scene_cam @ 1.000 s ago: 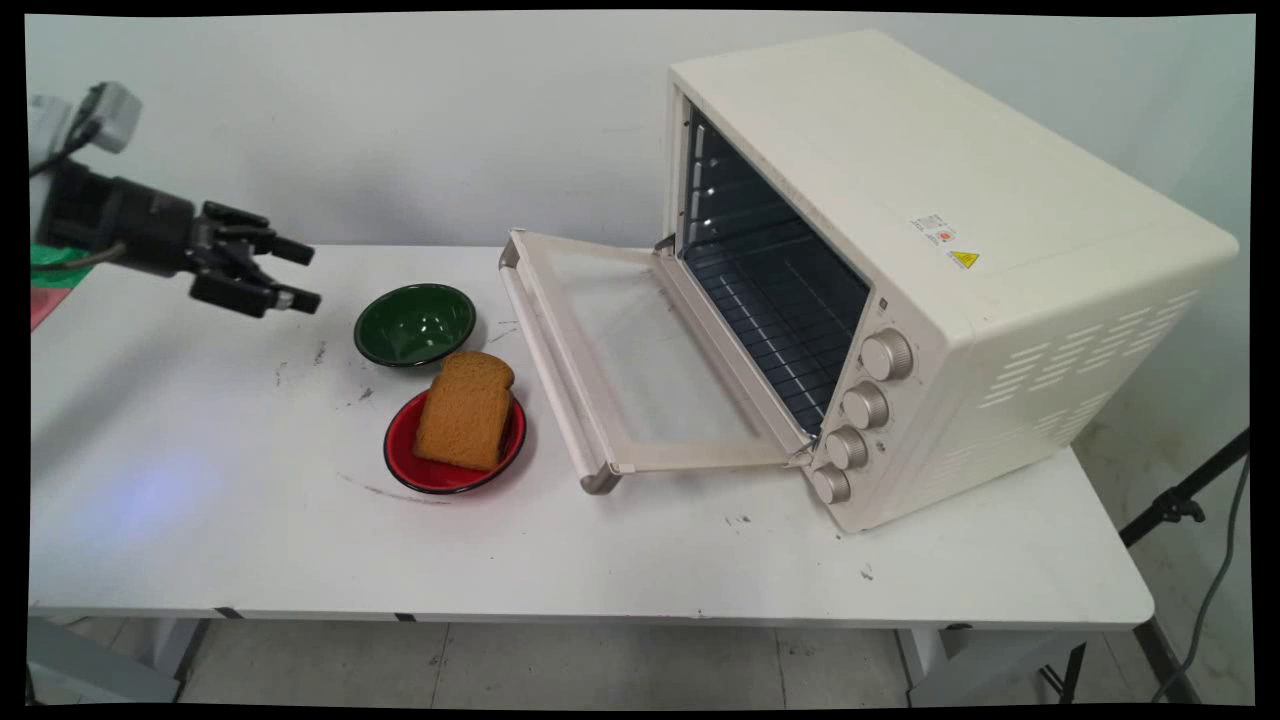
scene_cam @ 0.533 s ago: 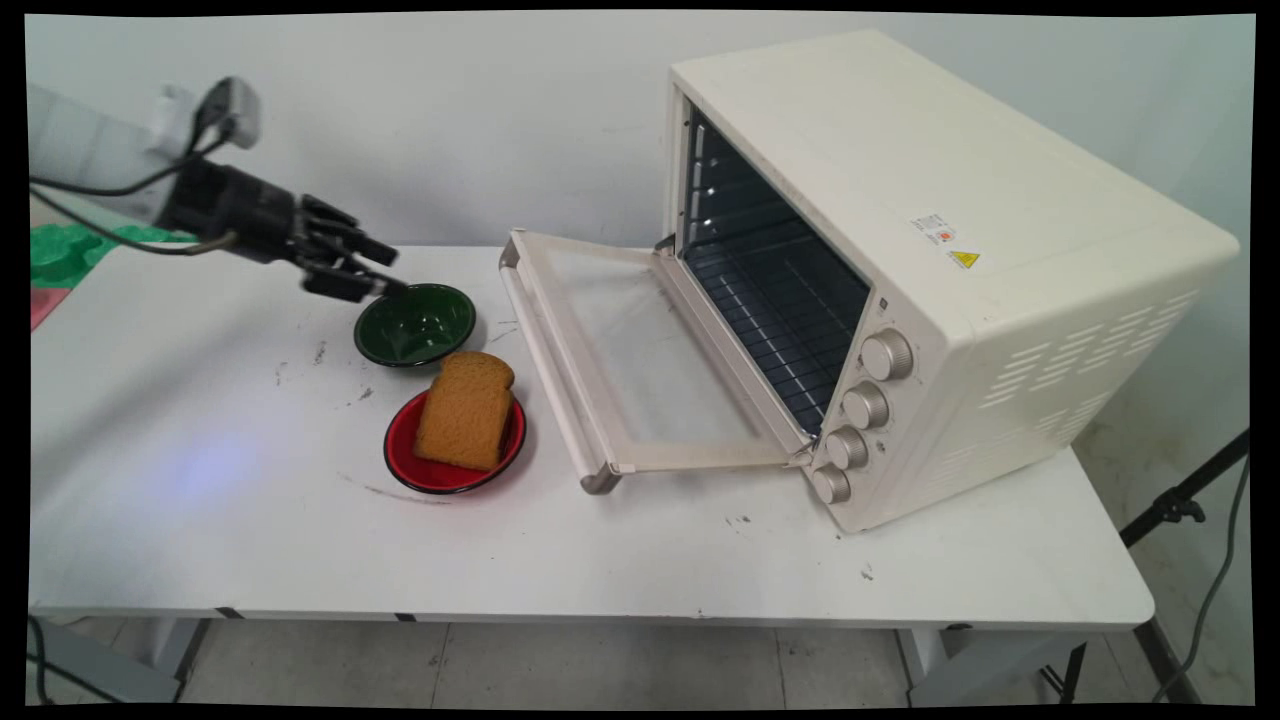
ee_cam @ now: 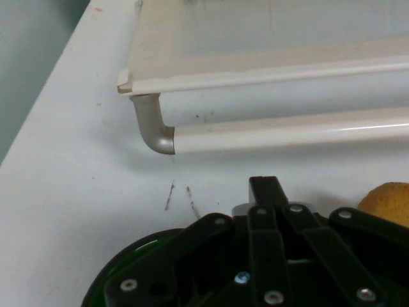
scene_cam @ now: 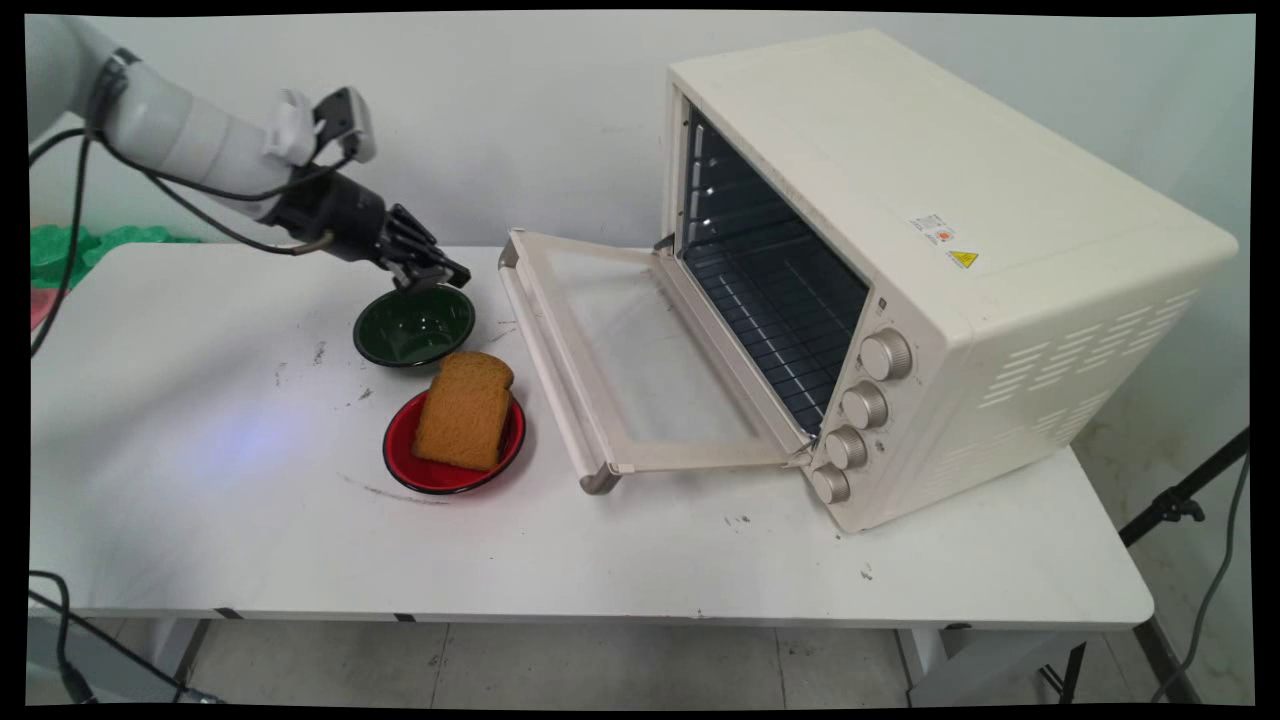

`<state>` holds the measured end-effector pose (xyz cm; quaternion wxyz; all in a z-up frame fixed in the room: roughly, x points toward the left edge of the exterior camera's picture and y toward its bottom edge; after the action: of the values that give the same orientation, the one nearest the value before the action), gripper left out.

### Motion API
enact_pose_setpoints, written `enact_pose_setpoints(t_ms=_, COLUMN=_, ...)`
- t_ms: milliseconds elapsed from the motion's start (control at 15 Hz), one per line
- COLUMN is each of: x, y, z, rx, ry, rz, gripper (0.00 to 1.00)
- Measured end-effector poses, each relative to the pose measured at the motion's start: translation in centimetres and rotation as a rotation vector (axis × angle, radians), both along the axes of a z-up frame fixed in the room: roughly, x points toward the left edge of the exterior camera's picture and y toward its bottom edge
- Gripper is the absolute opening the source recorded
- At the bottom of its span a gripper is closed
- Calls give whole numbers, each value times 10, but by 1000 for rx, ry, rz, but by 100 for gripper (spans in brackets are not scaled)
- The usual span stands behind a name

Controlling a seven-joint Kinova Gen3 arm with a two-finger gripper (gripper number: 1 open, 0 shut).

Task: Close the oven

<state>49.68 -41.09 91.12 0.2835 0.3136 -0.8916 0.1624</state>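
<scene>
The scuffed white rectangular worktop (scene_cam: 620,560) carries a large cream metal toaster oven (scene_cam: 930,270). Left of the oven stands a dark green round bowl (scene_cam: 414,326), and just in front of that bowl a red round plate (scene_cam: 400,455).

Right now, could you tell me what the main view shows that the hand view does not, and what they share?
Only the main view shows the oven body with its knobs, the red plate and the arm. Only the hand view shows the door handle's curved end bracket up close. Both show the hand over the green bowl, the open door, the bread and the table.
</scene>
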Motion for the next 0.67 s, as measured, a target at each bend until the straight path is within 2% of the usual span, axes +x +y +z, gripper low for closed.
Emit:
enact_pose_setpoints(t_ms=400, x=-21, y=-12, z=-19, rx=31, ry=-71, rz=17, gripper=0)
enact_pose_setpoints(t_ms=667, x=-36, y=-21, z=-37, rx=39, ry=-85, rz=27, gripper=0)
